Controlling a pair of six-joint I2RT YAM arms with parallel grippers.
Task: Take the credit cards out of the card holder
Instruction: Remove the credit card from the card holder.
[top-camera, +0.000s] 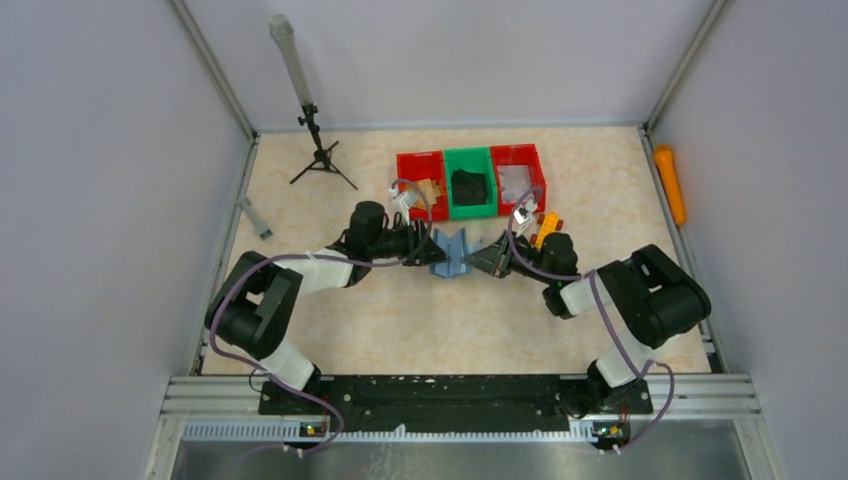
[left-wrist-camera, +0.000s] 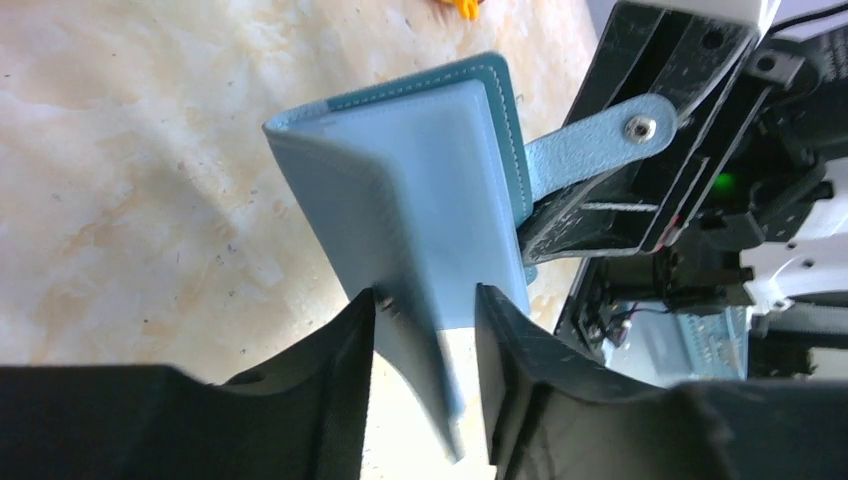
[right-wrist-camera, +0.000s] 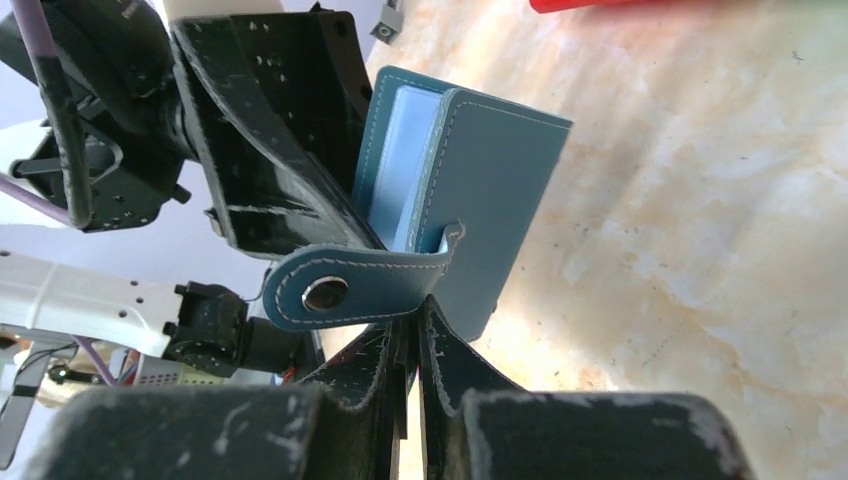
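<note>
Left pincer (top-camera: 427, 247) and right pincer (top-camera: 488, 258) flank the card holder (top-camera: 452, 257).

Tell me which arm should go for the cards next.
Left, probably. The right gripper is clamped on the card holder, steadying it; the left gripper straddles one flap with jaws apart, free to move.

My left arm (top-camera: 300, 275) stretched inward, right arm (top-camera: 620, 290) mirroring it, both wrists low, tips almost meeting, left gripper (left-wrist-camera: 425, 320) with jaws parted, right gripper (right-wrist-camera: 412, 330) pinched tight on the card holder (right-wrist-camera: 500, 180).
</note>
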